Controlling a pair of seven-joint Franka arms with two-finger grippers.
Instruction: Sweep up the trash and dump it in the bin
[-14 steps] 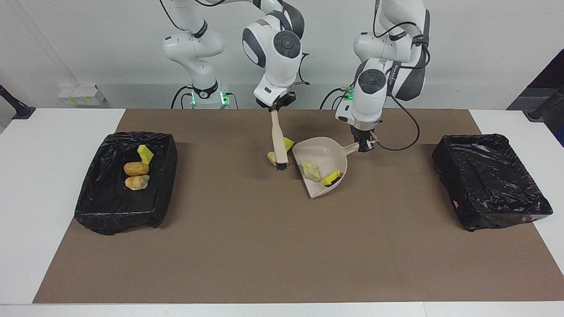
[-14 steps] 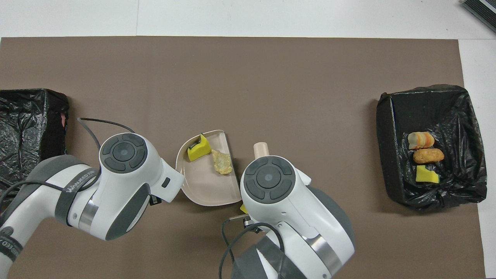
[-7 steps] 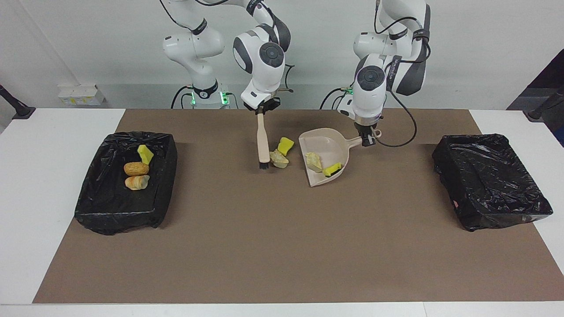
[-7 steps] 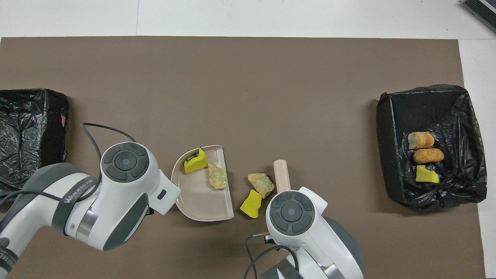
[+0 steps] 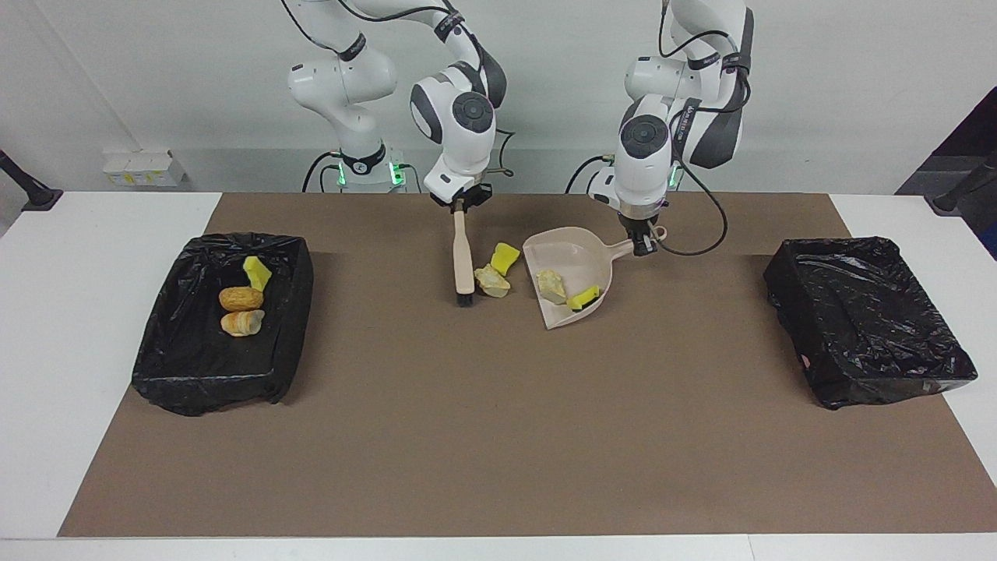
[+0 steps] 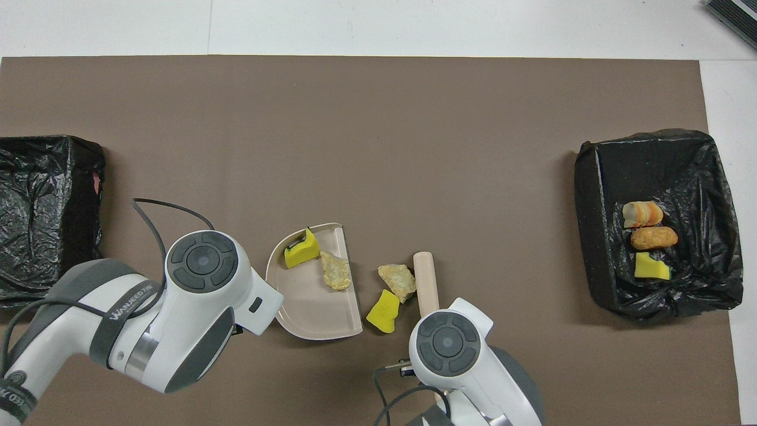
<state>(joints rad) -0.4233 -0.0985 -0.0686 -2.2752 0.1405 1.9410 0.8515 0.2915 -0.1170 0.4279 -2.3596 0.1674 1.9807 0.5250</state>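
Observation:
My right gripper [image 5: 464, 204] is shut on the top of a beige brush [image 5: 463, 253], which hangs upright with its black bristles down at the mat. Beside the bristles, toward the left arm's end, lie two loose pieces of trash: a tan lump [image 5: 491, 280] [image 6: 397, 279] and a yellow chunk [image 5: 505, 257] [image 6: 383, 310]. My left gripper [image 5: 640, 245] is shut on the handle of a beige dustpan [image 5: 572, 257] [image 6: 310, 302]. The dustpan holds a tan lump [image 5: 551, 286] and a yellow chunk [image 5: 584, 297]. In the overhead view both grippers are hidden under their arms.
A black-lined bin [image 5: 202, 382] [image 6: 591, 225] at the right arm's end holds a yellow chunk [image 5: 256, 272] and two orange-tan lumps [image 5: 241, 298]. A second black-lined bin [image 5: 872, 312] [image 6: 47, 213] stands at the left arm's end. A brown mat [image 5: 498, 436] covers the table.
The brush has swung toward the right arm's end and now stands beside the two loose pieces, which show uncovered. The dustpan has drawn back toward the robots with its two pieces inside.

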